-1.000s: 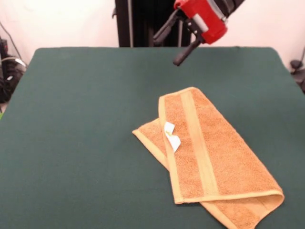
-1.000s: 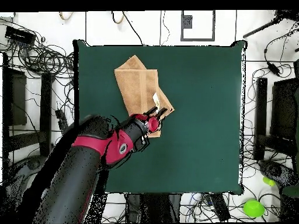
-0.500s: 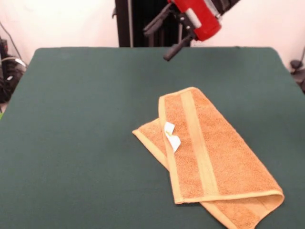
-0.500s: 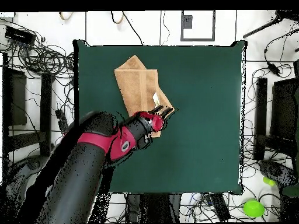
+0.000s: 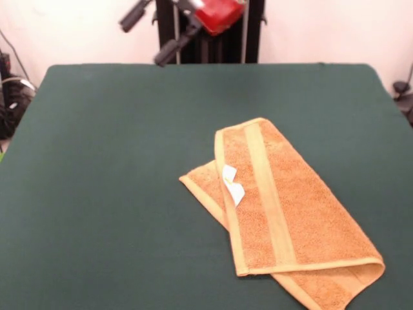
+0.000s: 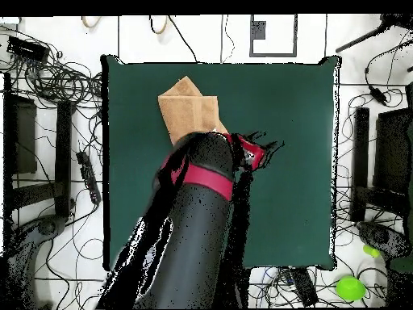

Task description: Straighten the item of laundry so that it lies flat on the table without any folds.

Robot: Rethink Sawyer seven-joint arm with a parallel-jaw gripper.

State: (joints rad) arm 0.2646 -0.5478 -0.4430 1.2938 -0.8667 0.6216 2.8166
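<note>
Green table (image 5: 97,168): hand (image 5: 150,33) spread wide, empty, above folded towel (image 5: 284,206).

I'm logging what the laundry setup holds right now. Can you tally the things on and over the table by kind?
Towels: 1, the folded orange towel
White tags on it: 1
Tables: 1, the green table
Grippers above it: 1, open gripper
Total: 4

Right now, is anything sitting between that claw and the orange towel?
Nothing visible. The gripper hangs open above the middle of the table, and only bare green cloth lies between it and the folded towel.
</note>
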